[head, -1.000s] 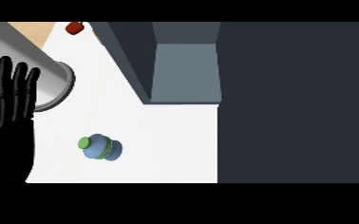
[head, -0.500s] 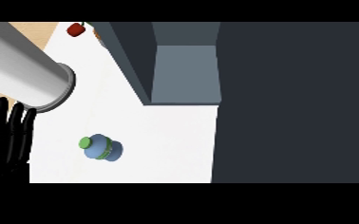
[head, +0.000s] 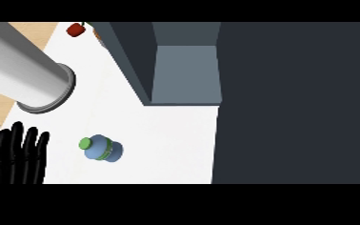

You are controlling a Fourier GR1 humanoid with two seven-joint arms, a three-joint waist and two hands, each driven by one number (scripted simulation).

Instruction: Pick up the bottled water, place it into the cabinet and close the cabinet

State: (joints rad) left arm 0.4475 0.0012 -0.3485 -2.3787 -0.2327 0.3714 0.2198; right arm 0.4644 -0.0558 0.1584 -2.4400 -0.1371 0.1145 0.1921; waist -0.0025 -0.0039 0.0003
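Robot hand on the left (head: 22,155) has shifted: a second ago its black fingers stood straight up at the view's left edge, half a second ago they hung lower, and now they show at the lower left with the fingers straight and spread, holding nothing, near the bottled water but apart from it. Going by size, the dark cabinet (head: 184,71) fills the upper middle, its grey inside open to view, and it has not moved. A grey cylinder with a rimmed base stands at the upper left. On the white surface (head: 169,143) the bottled water (head: 100,148) sits unmoved. Judging by this, the reach is under way and the pick-up not yet made. No right hand shows.
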